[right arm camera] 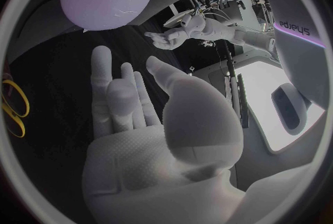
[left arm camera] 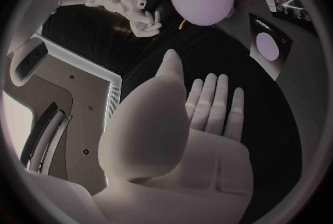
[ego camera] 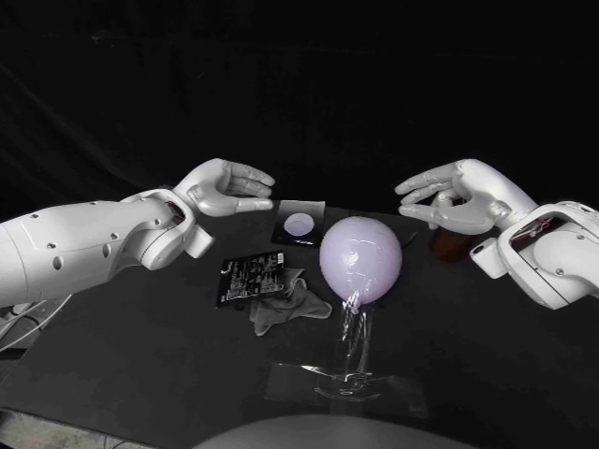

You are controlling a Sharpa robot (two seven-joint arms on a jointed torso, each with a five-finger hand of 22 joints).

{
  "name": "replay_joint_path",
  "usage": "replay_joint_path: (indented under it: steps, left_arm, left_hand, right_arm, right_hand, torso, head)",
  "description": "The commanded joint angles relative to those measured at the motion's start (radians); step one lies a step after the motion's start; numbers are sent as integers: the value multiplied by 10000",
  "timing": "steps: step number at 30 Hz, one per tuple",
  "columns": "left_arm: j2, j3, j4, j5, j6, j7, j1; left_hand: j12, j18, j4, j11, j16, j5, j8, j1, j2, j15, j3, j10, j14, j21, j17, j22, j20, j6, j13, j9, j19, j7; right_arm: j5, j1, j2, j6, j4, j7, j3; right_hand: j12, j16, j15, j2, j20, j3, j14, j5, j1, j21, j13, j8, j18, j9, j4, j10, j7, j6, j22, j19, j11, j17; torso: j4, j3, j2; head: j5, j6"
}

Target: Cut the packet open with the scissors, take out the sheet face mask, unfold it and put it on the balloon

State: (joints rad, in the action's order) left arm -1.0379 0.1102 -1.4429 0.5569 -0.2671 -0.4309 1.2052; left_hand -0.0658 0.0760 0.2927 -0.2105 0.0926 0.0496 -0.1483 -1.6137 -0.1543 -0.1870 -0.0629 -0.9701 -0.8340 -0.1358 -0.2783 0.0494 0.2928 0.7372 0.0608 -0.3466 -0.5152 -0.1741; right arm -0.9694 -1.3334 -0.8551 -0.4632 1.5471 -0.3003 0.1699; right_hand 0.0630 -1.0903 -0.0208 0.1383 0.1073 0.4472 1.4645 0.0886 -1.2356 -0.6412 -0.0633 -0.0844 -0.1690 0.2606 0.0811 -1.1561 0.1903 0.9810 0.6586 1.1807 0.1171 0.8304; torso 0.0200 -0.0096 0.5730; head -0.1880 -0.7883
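- The black tabletop (ego camera: 138, 374) carries all the task's things, grouped near its middle between the two arms.
- The left hand (ego camera: 226, 190) hovers above the tabletop, up and to the left of the balloon. Its fingers are released and apart, holding nothing; the left wrist view shows them stretched out straight.
- The right hand (ego camera: 455, 204) hovers on the balloon's other side at about the same height. Its fingers are loosely bent and spread, and it too holds nothing.
- The pale lilac balloon (ego camera: 362, 257) stands upright between the hands, knot down, on a clear stand (ego camera: 350, 369) near the front of the tabletop.
- The dark printed packet (ego camera: 250, 276) lies flat just left of the balloon.
- A crumpled grey sheet (ego camera: 289, 304) lies against the packet's near corner, close to the balloon's lower left side; I cannot tell whether it is the face mask.
- A small dark card with a white disc (ego camera: 299, 223) lies behind the balloon, on its left.
- The scissors (right arm camera: 13, 107) show their yellow handles sticking up from a reddish-brown cup in the right wrist view, well apart from that hand.
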Motion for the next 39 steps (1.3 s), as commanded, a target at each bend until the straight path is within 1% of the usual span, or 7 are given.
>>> replay_joint_path:
  steps: [1,5,7,13,22,29,39]
  left_arm:
    - [-126,1,-183,2624,-928,-149,-242]
    - [-206,34,-286,3950,-1404,-73,-621]
    - [-222,42,-325,4440,-1541,-15,-798]
    - [-247,55,-458,5968,-1665,445,-1243]
    - [-282,60,-521,7582,-1047,1527,-1473]
    - [-174,56,-370,8189,-701,2005,-1733]
    - [18,46,-20,8367,-183,2548,-1823]
  left_hand:
    - [72,-178,37,-128,-363,6,300,53,-499,-195,-198,814,1119,431,348,-83,19,-852,-8,333,1222,133]
    - [129,-193,61,16,-443,16,669,51,-1009,-437,-953,2465,2734,635,853,-104,38,-2047,-59,811,1734,142]
    - [228,-206,109,217,-526,47,804,40,-1405,-349,-1454,4216,4015,755,1244,-133,46,-2539,-155,1009,2072,-315]
    - [343,-194,101,206,-641,26,1035,252,-1569,-127,-1641,6169,5626,960,1752,-191,28,-3515,-277,1413,2705,-440]
    - [366,-166,97,150,-655,4,1097,1085,-1609,25,-1676,6928,6171,1048,1910,-205,-2,-3948,-303,1572,2947,-563]
    - [354,-140,94,-78,-622,9,1073,1429,-1610,-176,-1679,6988,6166,1037,1902,-181,3,-3999,-292,1594,2891,-778]
    - [355,-121,97,-501,-543,12,1139,1505,-1612,-619,-1677,7119,5917,875,1819,-78,37,-4415,-297,1774,2343,-1158]
  right_arm:
    - [-984,17,25,89,74,408,-5]
    - [-1165,27,-6,-3,161,491,-6]
    - [-1215,30,-23,-38,192,520,-6]
    - [-1324,33,-115,-169,304,582,-8]
    - [-1374,33,-186,-270,421,618,-12]
    - [-1384,33,-220,-281,473,646,-14]
    - [-1387,33,-277,-277,535,678,-15]
  right_hand:
    - [-24,-242,-95,101,94,-28,115,-49,-9,-156,2,69,-29,-21,-87,155,54,-104,163,-10,32,204]
    - [-22,-518,-132,112,127,-74,85,-56,-62,-369,2,106,-12,-38,-131,276,90,-169,379,-26,69,460]
    - [-22,-652,-144,117,139,-95,89,-57,-82,-468,1,117,-4,-43,-148,314,102,-191,478,-20,80,595]
    - [-24,-835,-165,128,159,-138,91,-58,-111,-620,3,137,10,-55,-175,385,123,-237,630,-13,103,772]
    - [-19,-1044,-185,124,179,-180,106,-50,-138,-777,1,146,24,-64,-209,435,140,-272,785,0,121,994]
    - [-17,-1107,-191,121,185,-194,109,-48,-144,-808,0,146,24,-67,-222,447,144,-279,816,-5,125,1059]
    - [-16,-1140,-198,116,194,-216,100,-53,-143,-807,-1,147,18,-69,-246,460,150,-288,818,-34,131,1065]
  torso:
    - [-5,-21,5]
    - [-8,-27,17]
    - [-8,-17,17]
    - [19,-5,9]
    - [19,6,4]
    - [21,-4,8]
    - [26,0,12]
  head:
    - [-181,-133]
    - [-256,-190]
    - [-284,-231]
    - [-356,-301]
    - [-401,-355]
    - [-419,-367]
    - [-401,-431]
